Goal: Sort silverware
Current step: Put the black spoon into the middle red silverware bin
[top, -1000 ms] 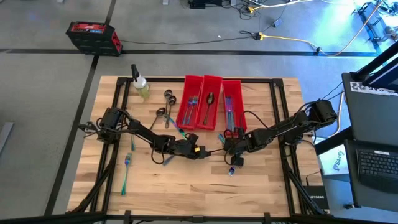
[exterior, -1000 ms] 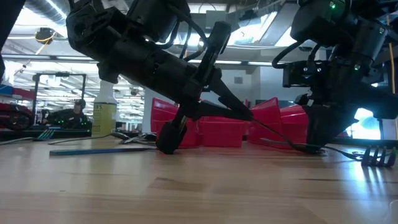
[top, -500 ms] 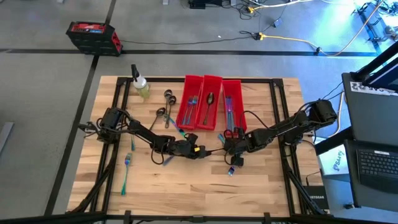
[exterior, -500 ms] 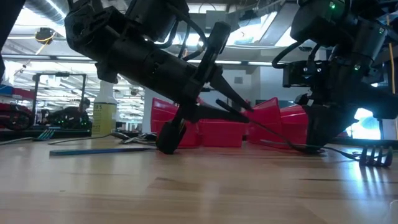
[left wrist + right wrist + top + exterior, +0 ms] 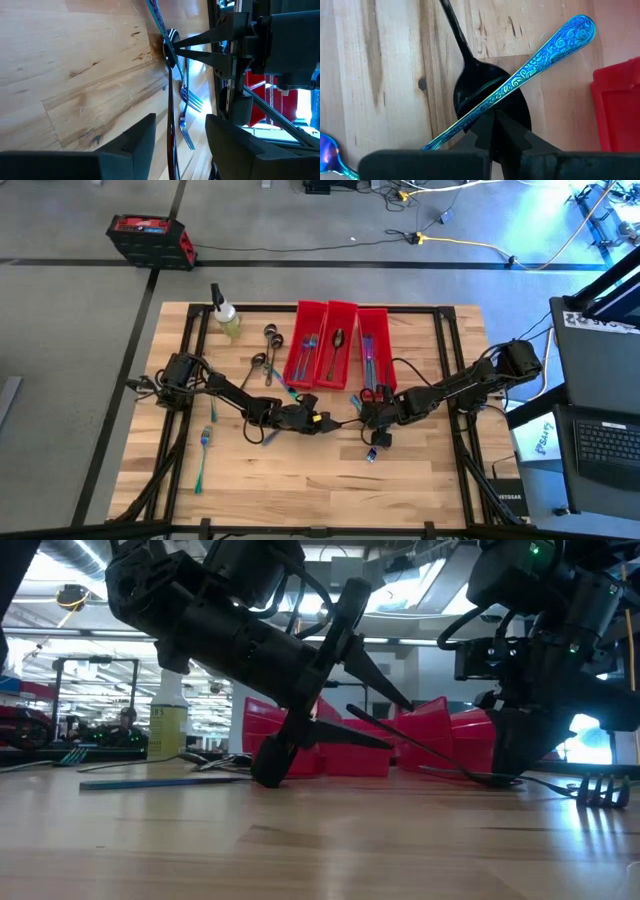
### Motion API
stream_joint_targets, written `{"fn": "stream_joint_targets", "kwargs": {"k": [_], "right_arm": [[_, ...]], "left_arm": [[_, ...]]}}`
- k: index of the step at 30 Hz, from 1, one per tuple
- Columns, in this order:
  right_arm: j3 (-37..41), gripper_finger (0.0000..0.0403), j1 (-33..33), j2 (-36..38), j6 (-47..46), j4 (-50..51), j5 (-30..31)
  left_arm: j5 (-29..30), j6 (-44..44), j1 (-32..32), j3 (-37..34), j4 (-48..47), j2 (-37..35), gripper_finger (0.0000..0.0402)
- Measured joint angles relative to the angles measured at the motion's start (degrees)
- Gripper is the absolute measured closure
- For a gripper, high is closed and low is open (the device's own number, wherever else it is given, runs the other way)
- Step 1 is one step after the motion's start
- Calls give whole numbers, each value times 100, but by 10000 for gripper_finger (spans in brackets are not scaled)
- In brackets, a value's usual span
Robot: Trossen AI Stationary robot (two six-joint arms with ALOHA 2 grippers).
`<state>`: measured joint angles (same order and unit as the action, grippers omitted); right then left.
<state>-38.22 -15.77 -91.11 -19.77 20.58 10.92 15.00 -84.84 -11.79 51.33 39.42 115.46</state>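
Note:
A dark spoon (image 5: 487,95) lies mid-table with its bowl on the wood and its handle (image 5: 410,742) slanting up toward my left gripper (image 5: 400,725). That gripper is open, with one finger above the handle and one below; I cannot tell whether either touches it. A blue iridescent handle (image 5: 540,57) crosses over the spoon's bowl. My right gripper (image 5: 493,117) is shut, its tips down at that crossing. Other silverware lies in the red bins (image 5: 340,345) and on the table's left part (image 5: 203,445). My right gripper presses its shut fingertips (image 5: 496,125) from above onto the middle of the blue handle (image 5: 507,90), where it lies across the dark spoon's bowl. The bowl stays on the table while the spoon's handle stands raised. Whether the tips also pinch the blue handle cannot be told.
Three long red bins stand side by side at the far middle. A spray bottle (image 5: 226,315) stands at the far left, with loose spoons (image 5: 270,335) beside it. Forks (image 5: 187,107) lie near the right gripper. Black frame rails (image 5: 190,370) run along the table's sides.
My left gripper has opened: its upper finger has swung up and its lower finger down, away from the dark spoon's handle. The handle keeps its raised slant and the bowl has stayed where it was.

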Motion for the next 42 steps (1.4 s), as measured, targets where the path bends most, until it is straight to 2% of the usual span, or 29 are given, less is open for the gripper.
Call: {"fn": "stream_joint_targets", "kwargs": {"k": [9,18,22,32,42], "right_arm": [[0,403,0,0,0,0,0],[0,403,0,0,7,0,0],[0,403,0,0,9,0,0],[0,403,0,0,11,-2,0],[-152,386,4,169,170,147,-184]], "left_arm": [[-175,-2,18,-2,6,0,237],[-172,-48,59,-2,11,0,346],[-177,-33,59,-2,15,0,370],[-86,115,56,0,33,0,397],[-24,290,11,4,33,0,401]]}}
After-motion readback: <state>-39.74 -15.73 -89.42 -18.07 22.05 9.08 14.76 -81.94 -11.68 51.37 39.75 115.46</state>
